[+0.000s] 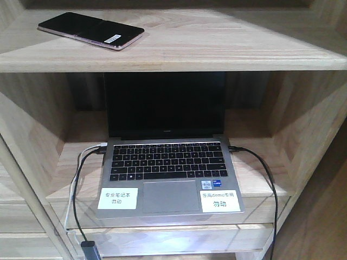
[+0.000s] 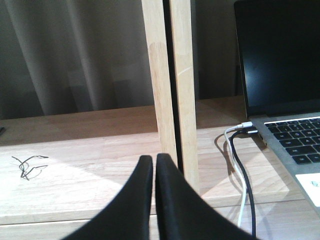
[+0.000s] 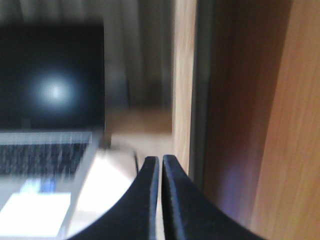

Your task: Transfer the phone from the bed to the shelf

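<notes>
The shelf [image 1: 227,46] carries an open grey laptop [image 1: 168,157] on its middle board and the phone [image 1: 90,30] lying flat on the top board, toward the left. Both the left pincer [image 2: 154,162] and right pincer [image 3: 160,162] are closed on nothing.

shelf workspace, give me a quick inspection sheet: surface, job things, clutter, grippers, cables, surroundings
surface: pale wood shelf, plank boards at several levels
job's things: phone lies flat on the top board, left part, screen dark, white sticker near its right end; bed not in view
clutter: open grey laptop on the board below, screen off, two white labels on its palm rest; small tangle of dark thread on the board left of the upright
grippers: left gripper and right gripper both have fingers closed together, holding nothing
cables: white cable and black cable plugged into the laptop's left side; another black cable on its right
surroundings: grey curtain behind the shelf
</notes>
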Controlling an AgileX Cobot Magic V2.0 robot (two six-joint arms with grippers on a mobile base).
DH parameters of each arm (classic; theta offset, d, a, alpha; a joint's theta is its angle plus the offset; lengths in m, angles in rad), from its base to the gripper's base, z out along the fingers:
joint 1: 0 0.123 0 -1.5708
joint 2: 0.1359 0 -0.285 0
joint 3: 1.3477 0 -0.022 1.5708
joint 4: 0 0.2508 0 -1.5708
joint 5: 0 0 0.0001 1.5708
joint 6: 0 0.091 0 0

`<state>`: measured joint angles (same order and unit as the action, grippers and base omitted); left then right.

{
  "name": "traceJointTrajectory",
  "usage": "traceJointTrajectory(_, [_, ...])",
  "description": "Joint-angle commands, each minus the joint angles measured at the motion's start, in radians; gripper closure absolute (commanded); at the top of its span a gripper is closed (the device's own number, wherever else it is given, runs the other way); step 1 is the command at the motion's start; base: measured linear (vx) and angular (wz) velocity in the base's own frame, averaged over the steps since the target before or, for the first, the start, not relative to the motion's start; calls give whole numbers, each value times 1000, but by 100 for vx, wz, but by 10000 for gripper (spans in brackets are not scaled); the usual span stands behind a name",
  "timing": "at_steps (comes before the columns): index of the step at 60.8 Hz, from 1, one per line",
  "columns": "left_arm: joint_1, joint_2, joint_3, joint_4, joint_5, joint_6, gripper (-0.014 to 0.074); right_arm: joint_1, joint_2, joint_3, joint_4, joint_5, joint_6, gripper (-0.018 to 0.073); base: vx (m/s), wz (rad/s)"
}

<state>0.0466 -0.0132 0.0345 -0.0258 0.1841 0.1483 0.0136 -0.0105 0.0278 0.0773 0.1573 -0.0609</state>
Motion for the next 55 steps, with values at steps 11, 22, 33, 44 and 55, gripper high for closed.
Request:
traceJointTrajectory(11, [1,-13,-22,-9,-72,-6,595,-5,-13,5,-16,-127,-19,565,0,0])
traceJointTrajectory(22, [1,-13,-22,-9,-72,-6,595,-5,-13,5,-16,-127,-19,565,0,0])
traceJointTrajectory(33, [1,-13,-22,-9,-72,-6,595,-5,-13,5,-16,-127,-19,565,0,0])
traceJointTrajectory(44, [1,-13,-22,-9,-72,-6,595,-5,-13,5,-16,-127,-19,565,0,0])
traceJointTrajectory(55, [1,-13,-22,-9,-72,-6,595,-5,-13,5,-16,-127,-19,565,0,0])
